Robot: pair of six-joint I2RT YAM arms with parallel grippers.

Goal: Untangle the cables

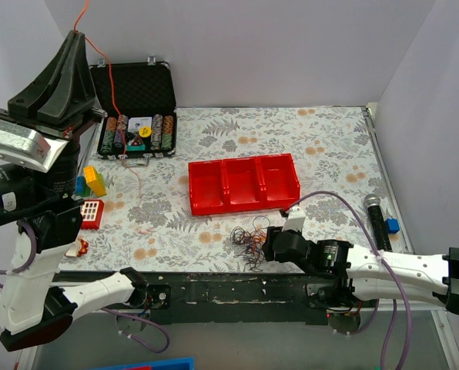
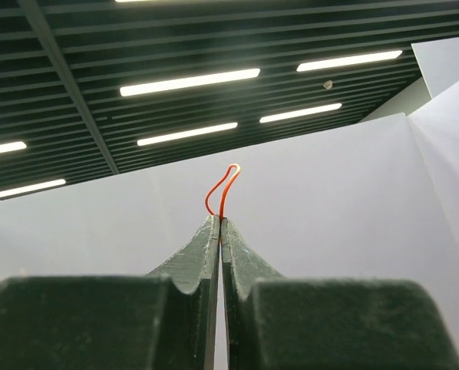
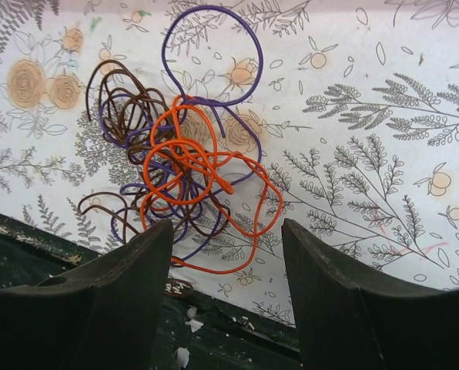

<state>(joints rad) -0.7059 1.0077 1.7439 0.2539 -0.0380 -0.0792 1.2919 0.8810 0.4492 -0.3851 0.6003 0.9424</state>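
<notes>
A tangled bunch of thin orange, dark brown and purple cables [image 1: 249,240] lies on the floral table near its front edge; it also shows in the right wrist view [image 3: 179,166]. My right gripper [image 1: 269,243] is open and low on the table just right of the bunch, with its fingers [image 3: 137,262] astride the bunch's near edge and an orange loop between them. My left gripper [image 1: 76,32] is raised high at the far left, pointing up, shut on a single red-orange wire [image 1: 100,55]. A short loop of that wire [image 2: 222,189] sticks out above the closed tips, and the rest trails down toward the black case.
A red three-compartment tray [image 1: 243,183] stands behind the bunch. An open black case [image 1: 137,85] with poker chips is at the back left. Coloured toy blocks [image 1: 95,179] lie at the left, and a microphone [image 1: 376,220] and a blue cube [image 1: 392,225] at the right. The table's dark front edge [image 1: 237,289] runs just below the bunch.
</notes>
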